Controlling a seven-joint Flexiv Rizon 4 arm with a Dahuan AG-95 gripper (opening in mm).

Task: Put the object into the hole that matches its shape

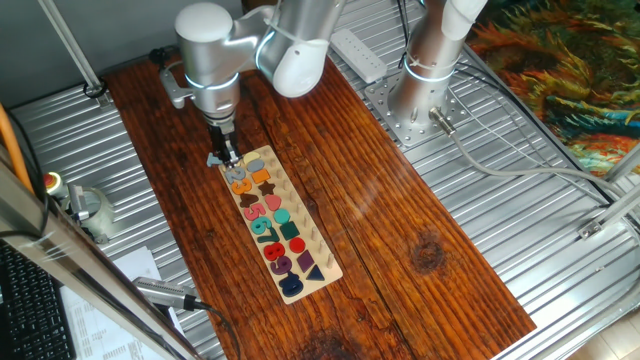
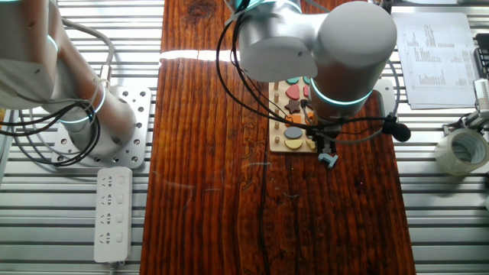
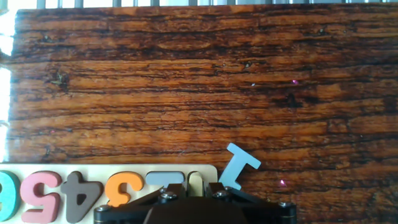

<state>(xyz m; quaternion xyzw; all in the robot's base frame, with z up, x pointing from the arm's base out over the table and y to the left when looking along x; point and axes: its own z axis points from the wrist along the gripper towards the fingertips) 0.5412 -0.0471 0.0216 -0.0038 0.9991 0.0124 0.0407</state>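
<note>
My gripper point(image 3: 195, 188) hangs over the end of the long pale board point(image 3: 208, 171), just past the grey-blue 2 point(image 3: 163, 185). Its fingers point(image 3: 185, 188) are nearly closed, with nothing between them, at the board's last slot. The hole is partly hidden under the fingers, and I cannot tell whether the piece is seated. In one fixed view the gripper point(image 1: 228, 158) is at the board's far end point(image 1: 312, 240). In the other fixed view the gripper point(image 2: 321, 145) is at the board's near end point(image 2: 276, 139).
A light-blue loose piece point(image 3: 240, 165) lies on the dark wooden table just off the board's end; it also shows in the other fixed view point(image 2: 329, 160). Coloured numerals and shapes sit on the board. A power strip point(image 2: 112, 214) lies off the table.
</note>
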